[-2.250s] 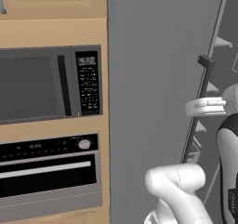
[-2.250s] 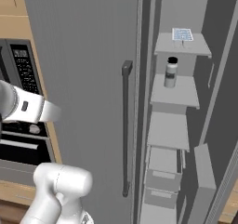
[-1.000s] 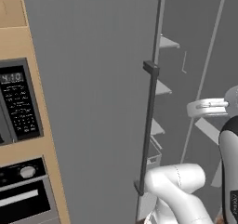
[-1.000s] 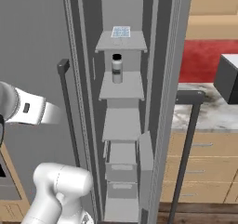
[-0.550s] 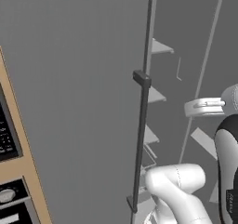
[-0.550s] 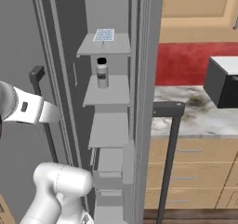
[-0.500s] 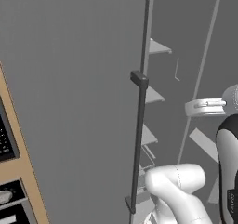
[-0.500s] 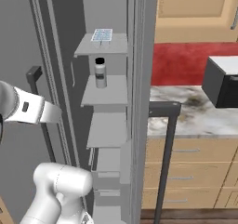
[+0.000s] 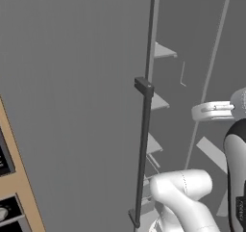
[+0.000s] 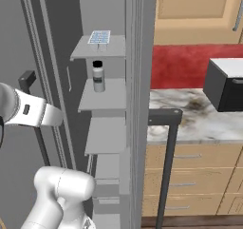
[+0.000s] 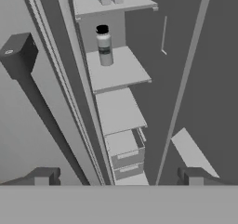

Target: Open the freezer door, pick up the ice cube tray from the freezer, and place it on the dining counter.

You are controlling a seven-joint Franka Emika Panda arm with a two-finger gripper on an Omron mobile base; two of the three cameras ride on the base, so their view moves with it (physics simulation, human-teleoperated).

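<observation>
The freezer door (image 9: 72, 106) already stands open, so the first step looks done; picking and placing are left. From left to right in the hand view: the door's dark handle (image 11: 18, 56), then the freezer (image 11: 116, 69) shelves. The ice cube tray (image 10: 99, 36) lies on the top shelf, above a small bottle (image 10: 98, 77) (one shelf lower). The gripper (image 11: 118, 175) is spread wide and holds nothing. Right of the freezer stands a marble counter (image 10: 190, 114) with a black appliance (image 10: 225, 83).
</observation>
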